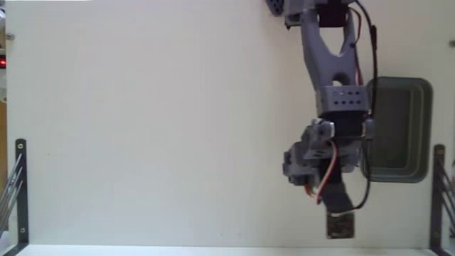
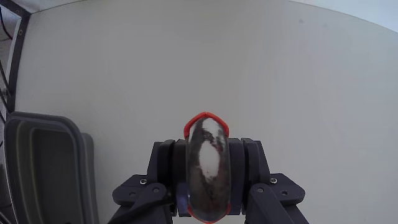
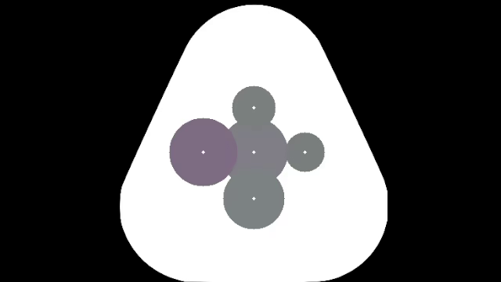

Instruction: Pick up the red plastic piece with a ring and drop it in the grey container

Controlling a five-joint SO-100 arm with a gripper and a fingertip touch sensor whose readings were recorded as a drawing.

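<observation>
Red plastic piece (image 2: 207, 119) looks light, stiff and slick; your gripper (image 2: 208, 186) has it clamped across its narrow sides, above the table (image 2: 186, 62). Keep that squeeze gentle until you're over the grey tray (image 2: 17, 134) alongside.

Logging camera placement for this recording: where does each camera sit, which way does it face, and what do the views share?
Fixed view: above the white table, looking straight down; shows part of the arm, entering from the top edge, partly covering the grey container.
Wrist view: on the arm, looking along the gripper at the table; the fingers hold the red plastic piece with a ring.
Shared: the table, the arm and the grey container.
</observation>
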